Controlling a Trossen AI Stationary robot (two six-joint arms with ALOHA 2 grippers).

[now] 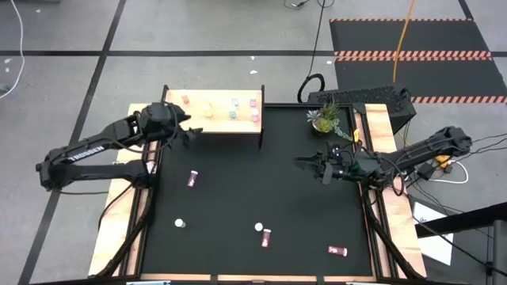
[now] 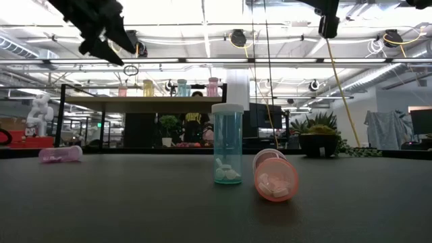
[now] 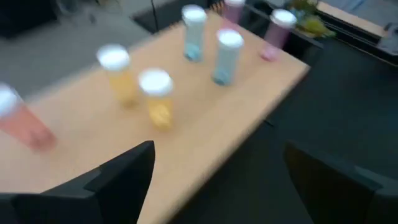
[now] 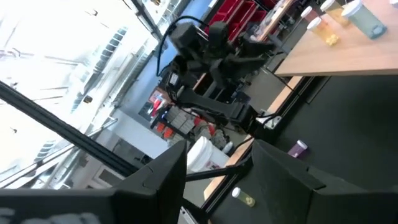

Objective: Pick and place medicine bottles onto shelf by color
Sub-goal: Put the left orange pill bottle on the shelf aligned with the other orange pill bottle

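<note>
Pale wooden shelf (image 1: pixel 214 119) holds seven bottles (image 1: pixel 234 104); left gripper (image 1: pixel 192 131), released, hovers beside its front edge.

Both arms are dark, nearly black, built of jointed tubular segments. The left arm (image 1: pixel 87 154) carries white "TROSSEN" lettering along its forearm. The right arm (image 1: pixel 420 150) trails black cables. The left gripper (image 3: pixel 214 180) shows broad, flat, matte black fingers (image 3: pixel 121 177).

Pale wooden shelf (image 3: pixel 205 124) carrying white-capped medicine bottles (image 3: pixel 155 99) in yellow, blue-teal and pink; matte black table (image 1: pixel 253 190); red-and-white striped floor tape (image 1: pixel 412 55); green potted plant (image 1: pixel 326 119).
</note>
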